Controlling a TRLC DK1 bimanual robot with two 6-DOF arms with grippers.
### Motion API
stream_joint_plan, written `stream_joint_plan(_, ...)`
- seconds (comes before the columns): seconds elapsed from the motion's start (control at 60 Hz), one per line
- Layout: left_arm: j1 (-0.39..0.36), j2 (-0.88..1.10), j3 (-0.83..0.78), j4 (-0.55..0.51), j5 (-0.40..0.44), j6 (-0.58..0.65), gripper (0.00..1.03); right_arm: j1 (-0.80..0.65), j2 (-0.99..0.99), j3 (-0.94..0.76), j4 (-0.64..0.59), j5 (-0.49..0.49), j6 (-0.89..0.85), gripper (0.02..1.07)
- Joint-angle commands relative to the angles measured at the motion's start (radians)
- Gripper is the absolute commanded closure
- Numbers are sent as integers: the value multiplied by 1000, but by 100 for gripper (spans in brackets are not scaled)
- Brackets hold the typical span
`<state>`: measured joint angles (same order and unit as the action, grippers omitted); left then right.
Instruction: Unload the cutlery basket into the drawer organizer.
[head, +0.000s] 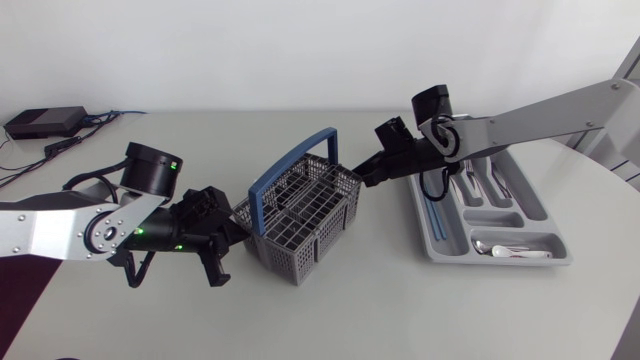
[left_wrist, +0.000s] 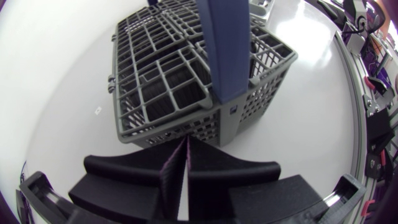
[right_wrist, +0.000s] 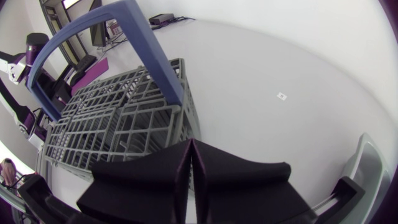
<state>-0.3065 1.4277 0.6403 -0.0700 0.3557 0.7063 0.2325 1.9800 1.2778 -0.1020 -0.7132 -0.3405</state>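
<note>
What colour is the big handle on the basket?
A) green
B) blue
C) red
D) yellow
B: the handle arching over the grey basket is blue in the head view and in both wrist views.

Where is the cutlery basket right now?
In the head view, the cutlery basket stands mid-table, between the left gripper and right gripper, left of the drawer organizer.
</note>
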Motion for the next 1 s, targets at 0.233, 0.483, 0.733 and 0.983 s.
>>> stream_joint_plan(0.233, 73, 111, 73, 59, -6, 25, 87, 41, -176, -219, -11, -40, -51, 102)
stream_joint_plan(0.483, 98, 226, 188, 73, -6, 21, 87, 68, -260, -290, -24, -22, -57, 102)
stream_joint_plan(0.733, 122, 304, 262, 73, -4, 18, 87, 94, -233, -225, -24, 20, -34, 102)
stream_joint_plan(0.983, 127, 327, 280, 76, -4, 18, 87, 125, -270, -275, -24, 46, -38, 102)
